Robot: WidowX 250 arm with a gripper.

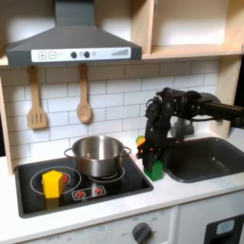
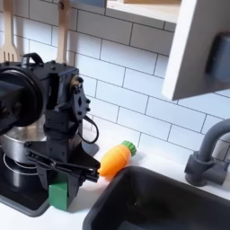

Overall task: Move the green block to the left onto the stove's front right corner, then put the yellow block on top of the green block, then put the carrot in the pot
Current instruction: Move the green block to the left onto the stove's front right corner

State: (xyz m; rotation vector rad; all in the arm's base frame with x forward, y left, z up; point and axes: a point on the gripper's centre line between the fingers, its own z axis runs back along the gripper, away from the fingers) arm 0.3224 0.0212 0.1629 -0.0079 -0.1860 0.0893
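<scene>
White subway tile backs a toy kitchen in the first exterior view, with a grey range hood (image 1: 71, 38) above and two wooden utensils, a slotted spatula (image 1: 36, 100) and a spoon (image 1: 84, 95), hanging on the wall. On the counter lies the black stove (image 1: 38, 198) with white ring burners. The shiny pot (image 1: 97, 154) stands on the burner at about two o'clock from the stove's centre. The yellow block (image 1: 52, 183) sits on the burner at about nine o'clock, well apart from the pot. The black arm reaches in from three o'clock, and its gripper (image 1: 153, 168) points down at the white counter between stove and sink. The green block (image 1: 153, 172) sits between the fingers on that counter; whether the fingers press it cannot be told. A bit of orange, the carrot (image 1: 141, 144), shows just behind the arm at about eleven o'clock from the block. The dark sink (image 1: 205, 157) lies at three o'clock of the stove.

Seen closer in the second exterior view, the gripper (image 2: 61, 184) stands over the green block (image 2: 59, 192), its fingers on either side, touching or nearly so; a firm grip cannot be confirmed. The block rests on the counter beside the stove (image 2: 22, 199). The carrot (image 2: 114, 159) lies on the white counter at about two o'clock from the block, green tip pointing to the tiles, beside the sink (image 2: 171, 202). The pot (image 2: 20, 148) stands behind the arm at nine o'clock. A grey faucet (image 2: 208, 153) rises at three o'clock.
</scene>
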